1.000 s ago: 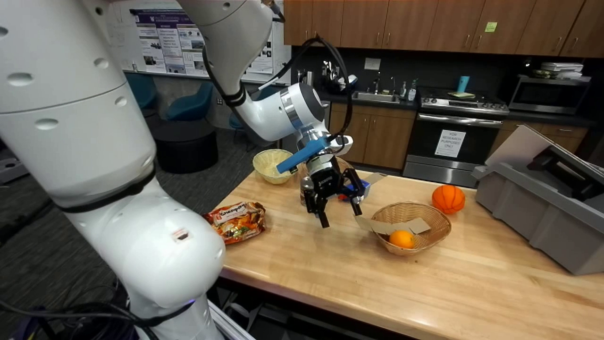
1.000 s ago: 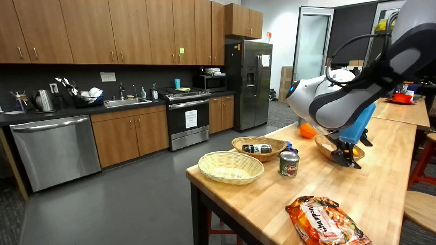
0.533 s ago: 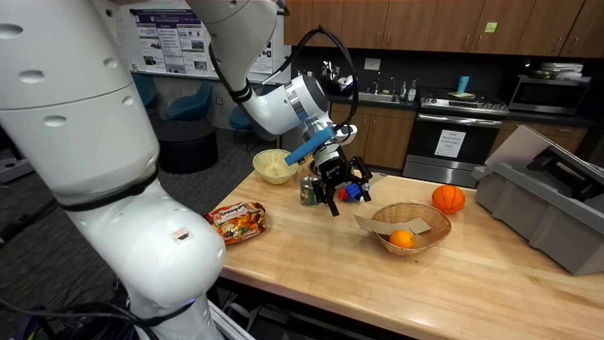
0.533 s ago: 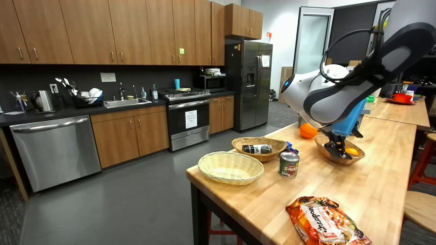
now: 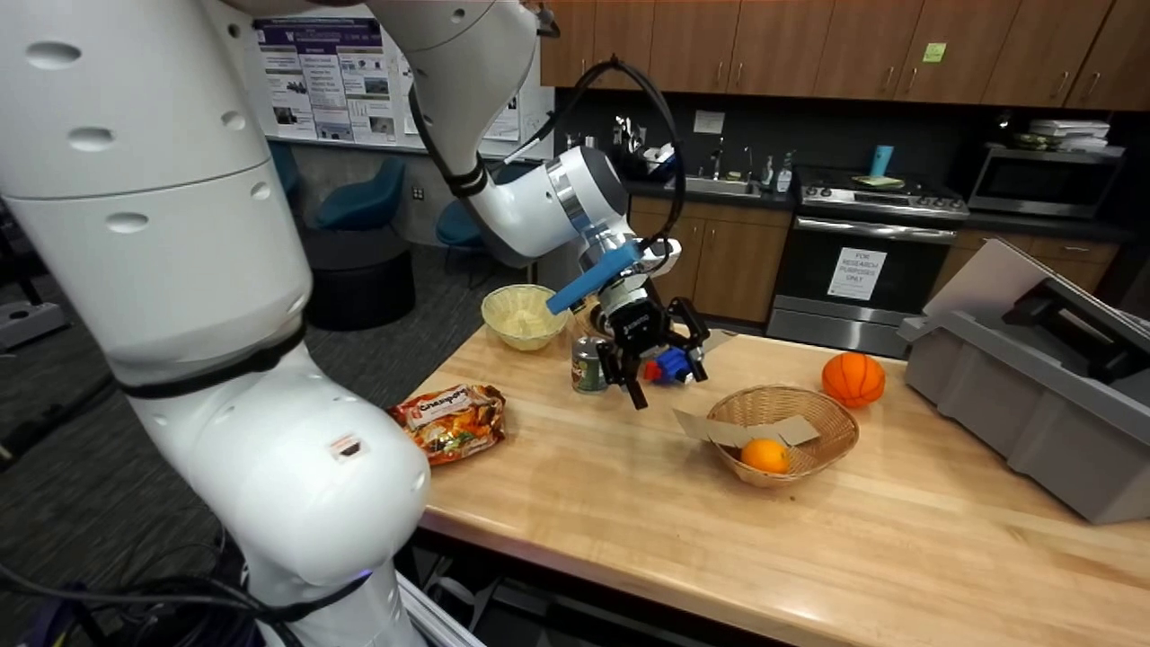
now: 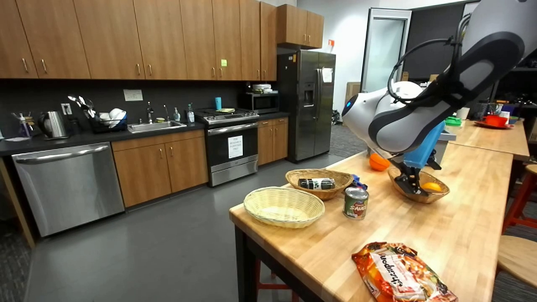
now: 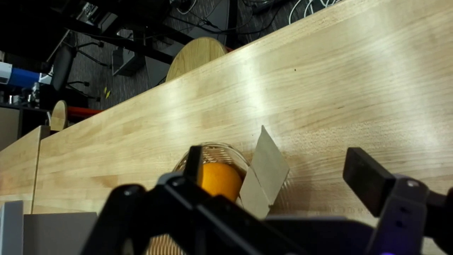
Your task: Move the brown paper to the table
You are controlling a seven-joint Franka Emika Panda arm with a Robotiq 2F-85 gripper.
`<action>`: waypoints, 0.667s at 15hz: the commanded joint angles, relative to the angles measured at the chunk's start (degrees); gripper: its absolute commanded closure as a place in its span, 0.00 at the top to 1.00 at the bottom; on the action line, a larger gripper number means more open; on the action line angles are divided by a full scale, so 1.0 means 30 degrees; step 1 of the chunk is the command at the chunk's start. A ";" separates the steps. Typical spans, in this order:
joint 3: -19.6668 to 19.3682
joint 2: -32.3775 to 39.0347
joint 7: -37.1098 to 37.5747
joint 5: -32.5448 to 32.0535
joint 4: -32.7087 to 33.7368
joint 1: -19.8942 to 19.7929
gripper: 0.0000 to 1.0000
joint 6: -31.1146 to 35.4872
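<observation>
The brown paper (image 5: 747,433) is a folded flat piece. It lies across the wicker basket (image 5: 831,422), one end sticking out over the rim towards my gripper. An orange (image 5: 765,456) sits in the basket beside it. My gripper (image 5: 669,385) is open and empty, above the wooden table (image 5: 575,490) and apart from the paper. In the wrist view the paper (image 7: 270,163) shows between the open fingers (image 7: 281,171), farther down, with the orange (image 7: 221,180) partly behind one finger. In an exterior view the gripper (image 6: 424,178) hides the paper in front of the basket (image 6: 426,198).
A sauce can (image 5: 588,367) and a blue and red object (image 5: 669,367) stand close to my gripper. An orange ball (image 5: 853,379) and a grey bin (image 5: 1015,422) are beyond the basket. A pale basket (image 6: 284,207), a brown basket (image 6: 319,182) and a noodle pack (image 6: 402,274) are also on the table.
My gripper has moved a little towards the kitchen side and slightly up, mostly in the first half second, staying open. The paper, basket and orange have not moved.
</observation>
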 commanded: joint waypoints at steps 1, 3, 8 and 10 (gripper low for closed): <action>-0.0083 0.0568 -0.0112 0.0028 0.0602 0.0174 1.00 -0.0300; -0.0119 0.0681 -0.0164 0.0184 0.0583 0.0173 1.00 -0.0419; -0.0123 0.0713 -0.0277 0.0541 0.0436 0.0198 1.00 -0.1033; -0.0125 0.0812 -0.0324 0.0706 0.0633 0.0204 1.00 -0.1392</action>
